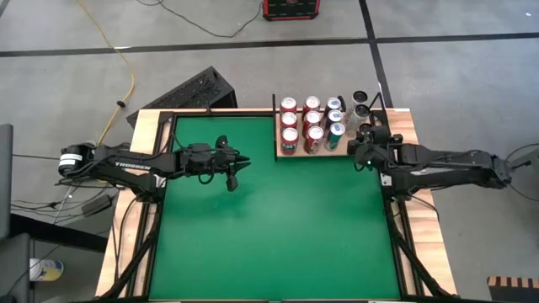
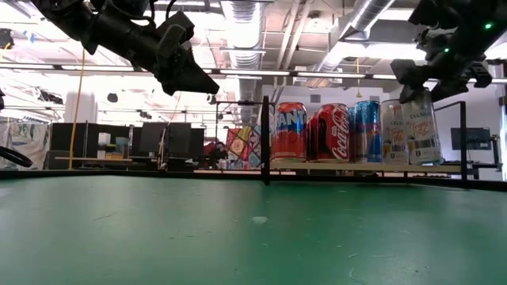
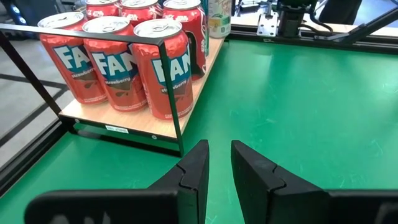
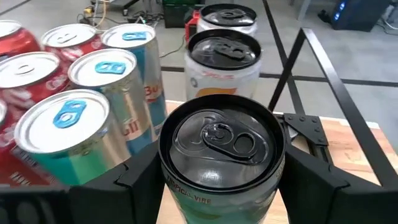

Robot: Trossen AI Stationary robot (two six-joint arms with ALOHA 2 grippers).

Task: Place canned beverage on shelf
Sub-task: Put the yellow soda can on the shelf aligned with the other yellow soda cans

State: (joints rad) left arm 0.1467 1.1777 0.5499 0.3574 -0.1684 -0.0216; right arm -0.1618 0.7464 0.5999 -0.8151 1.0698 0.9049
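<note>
Holding a black-topped can (image 4: 222,152) between its two fingers, the right gripper (image 1: 368,152) stands at the right end of the shelf (image 1: 296,154), at the far edge of the green worktop (image 1: 278,227). In the right wrist view the fingers sit wide on either side of the can body, pressed to its wall just below the rim, and the can is upright. In the low view the can appears level with the others on the shelf; whether its base already rests on the board cannot be told.

The shelf already carries red Fanta cans (image 3: 163,67) on its left side, blue-and-silver Red Bull cans (image 4: 111,93) in the middle, and two more black-topped cans (image 4: 224,56) lined up beyond the held one.

The step in hand appears to be the final set-down. To do it well:

- Keep the can vertical and in line with the two black-topped cans beyond it.
- Keep it clear of the neighbouring Red Bull can and the black corner post (image 4: 320,59).
- Lower until the base sits flat on the board before releasing.
- Spread the fingers evenly, then draw back without brushing the can.

The left gripper (image 1: 233,165) waits above the worktop, left of the shelf, fingers slightly open and empty.
</note>
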